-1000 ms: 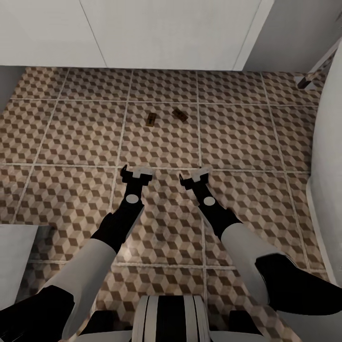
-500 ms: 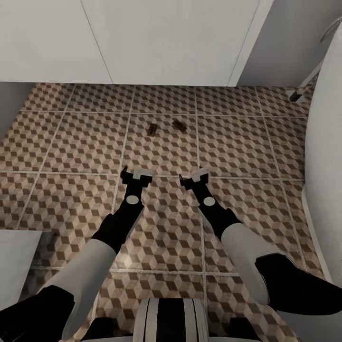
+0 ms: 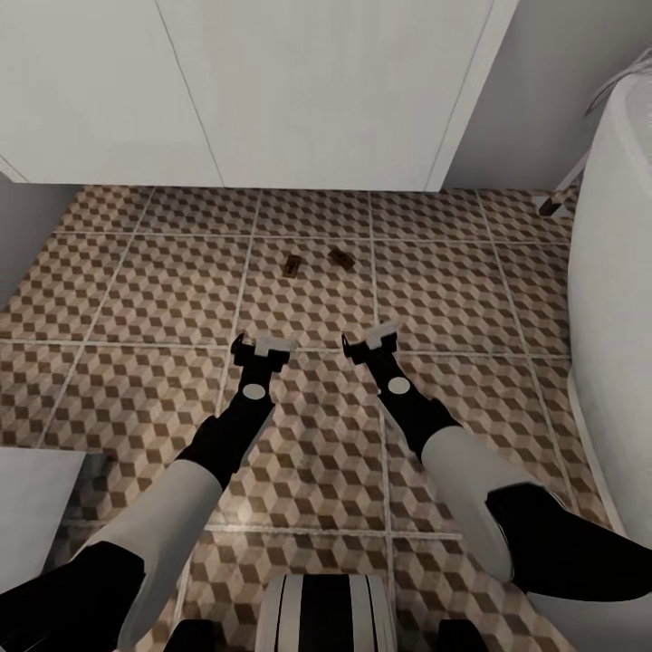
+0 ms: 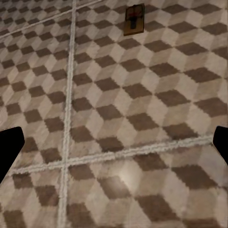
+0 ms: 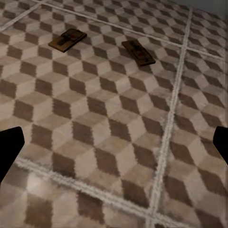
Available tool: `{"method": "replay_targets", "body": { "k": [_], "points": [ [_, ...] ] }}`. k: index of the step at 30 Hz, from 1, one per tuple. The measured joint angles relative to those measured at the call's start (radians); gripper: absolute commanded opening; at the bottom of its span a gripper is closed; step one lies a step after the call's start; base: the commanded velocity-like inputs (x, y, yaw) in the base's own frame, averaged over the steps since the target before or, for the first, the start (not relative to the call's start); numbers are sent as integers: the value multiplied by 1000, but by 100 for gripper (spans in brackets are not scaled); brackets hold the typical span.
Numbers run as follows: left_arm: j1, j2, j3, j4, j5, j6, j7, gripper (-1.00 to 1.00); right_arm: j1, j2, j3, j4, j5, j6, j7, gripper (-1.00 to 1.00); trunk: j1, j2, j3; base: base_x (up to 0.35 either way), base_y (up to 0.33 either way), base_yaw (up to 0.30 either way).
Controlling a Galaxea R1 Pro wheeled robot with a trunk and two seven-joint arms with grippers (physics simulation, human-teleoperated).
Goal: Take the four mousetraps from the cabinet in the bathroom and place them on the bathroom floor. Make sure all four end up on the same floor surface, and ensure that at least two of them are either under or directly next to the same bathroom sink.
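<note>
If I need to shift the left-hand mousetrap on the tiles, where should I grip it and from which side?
Come straight down from above on the left mousetrap, with the fingers across its two long edges. It lies flat on the bathroom floor, so no side is open underneath. Its wire parts sit on top, so grip the wooden board's edges. The other mousetrap lies apart, leaving room.

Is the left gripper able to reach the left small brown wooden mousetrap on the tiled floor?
Probably yes. The open left gripper hangs above the patterned floor, and bare tiles lie between it and the left mousetrap; nothing blocks the way.
</note>
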Motion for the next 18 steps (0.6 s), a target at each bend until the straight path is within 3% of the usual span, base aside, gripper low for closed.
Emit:
{"method": "replay_targets", "body": {
  "k": [6,18],
  "points": [
    [3,1,1,52,0,-1,0,100,0,0,0,5,-1,-1,1,100,-3,1,23,0,0,0],
    [51,5,1,97,1,-2,-3,100,0,-40,0,93,-3,-71,5,100,-8,4,70,0,0,0]
  ]
}}
